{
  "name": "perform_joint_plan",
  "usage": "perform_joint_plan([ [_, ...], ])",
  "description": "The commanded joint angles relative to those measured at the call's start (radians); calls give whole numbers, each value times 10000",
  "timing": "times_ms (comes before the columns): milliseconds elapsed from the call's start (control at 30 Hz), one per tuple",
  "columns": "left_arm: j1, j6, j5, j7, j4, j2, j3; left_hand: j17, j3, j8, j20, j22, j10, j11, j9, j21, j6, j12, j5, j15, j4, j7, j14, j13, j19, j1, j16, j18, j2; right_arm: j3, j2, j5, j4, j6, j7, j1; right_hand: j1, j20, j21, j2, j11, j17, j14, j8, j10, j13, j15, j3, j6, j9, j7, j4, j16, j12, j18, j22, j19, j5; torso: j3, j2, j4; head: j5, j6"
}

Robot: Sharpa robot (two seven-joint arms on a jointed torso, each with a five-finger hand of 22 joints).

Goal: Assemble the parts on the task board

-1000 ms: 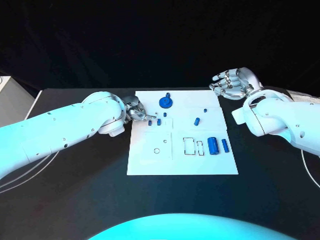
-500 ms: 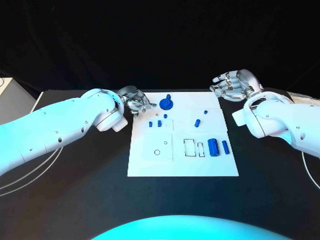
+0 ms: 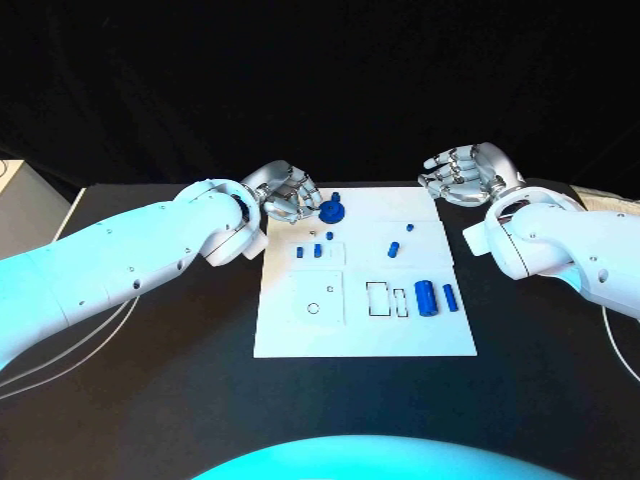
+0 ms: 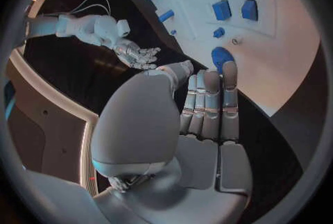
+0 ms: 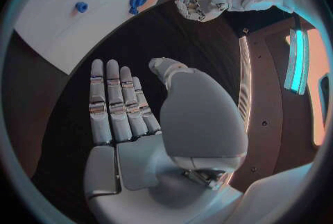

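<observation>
The white task board (image 3: 299, 330) lies in the middle of the black table. On its far end stands a blue round part (image 3: 332, 209), with small blue pieces (image 3: 319, 249) in front of it and two blue cylinders (image 3: 425, 296) on the board's right side. My left hand (image 3: 284, 190) hovers at the board's far left corner, fingers half curled, holding nothing. In the left wrist view its fingertips (image 4: 229, 68) are just short of the blue round part (image 4: 222, 57). My right hand (image 3: 464, 172) is open beyond the far right corner, off the board (image 5: 55, 13).
More small blue pieces (image 3: 394, 248) lie mid-board beside outlined slots (image 3: 379, 296). A pale box (image 3: 6, 205) stands at the table's left edge. White cables (image 3: 630, 330) run along the right side.
My left hand has moved from the small pieces at the board's left edge to the far left corner, and its fingers have partly uncurled. The right hand has barely moved.
</observation>
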Motion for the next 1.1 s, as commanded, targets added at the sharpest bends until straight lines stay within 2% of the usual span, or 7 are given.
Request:
perform_joint_plan([
  [33,-33,-477,-1932,1004,-184,197,-81,-91,-33,-129,48,42,-162,43,-187,26,13,-220,-34,32,-155,7,-85,-224,-69,-27,36,110,-191,2,7,-32,13,107,149,-3,-30,25,6,22,58,-20,20,11,-30,-14,34,22,-92,-17,262,-19,-71,9,136,-17,-65,62,-1,5,-4,-23,64],
  [267,-46,-509,-3480,847,-660,652,-263,-163,-228,-289,109,120,-260,84,-442,111,60,-453,-39,79,-236,-53,18,-523,-34,-271,332,118,-471,2,22,-33,19,101,150,-3,-30,25,6,22,58,-20,20,11,-30,-14,34,22,-92,-17,262,-19,-71,9,136,-17,-65,62,-2,18,-9,-53,173],
  [500,-47,-63,-4367,370,-1014,1112,-402,40,-406,-418,138,212,-210,85,-708,231,367,-562,-1,91,-249,-205,340,-793,66,-485,899,129,-508,2,35,-34,35,93,145,-3,-17,25,7,21,57,-24,21,11,-33,-16,34,29,-93,-18,262,-30,-74,9,137,-24,-64,64,-2,38,-21,-100,270],
  [600,-48,146,-4589,195,-1123,1271,-431,92,-432,-471,139,244,-183,83,-789,270,486,-597,10,91,-247,-218,413,-875,88,-534,1057,131,-507,2,38,-34,44,93,141,-3,-17,25,7,21,57,-24,21,11,-33,-16,34,29,-93,-18,262,-30,-74,9,137,-24,-64,64,-4,44,-26,-114,281],
  [900,-47,799,-4973,-334,-1338,1565,-463,232,-455,-627,146,326,-152,93,-967,367,784,-798,16,103,-263,-190,593,-1116,127,-582,1417,132,-494,3,30,-38,96,77,132,-1,-5,25,8,19,58,-32,24,12,-37,-19,34,37,-96,-20,263,-43,-80,10,137,-39,-62,65,28,126,-60,-106,333],
  [1100,-46,1051,-5055,-567,-1400,1628,-466,293,-412,-731,146,377,-58,86,-1055,429,886,-875,37,97,-308,-173,673,-1225,145,-540,1589,134,-464,4,21,-43,133,69,131,1,-5,25,8,19,58,-32,24,12,-37,-19,34,37,-96,-20,263,-43,-80,10,137,-39,-62,65,18,99,-54,-127,295],
])
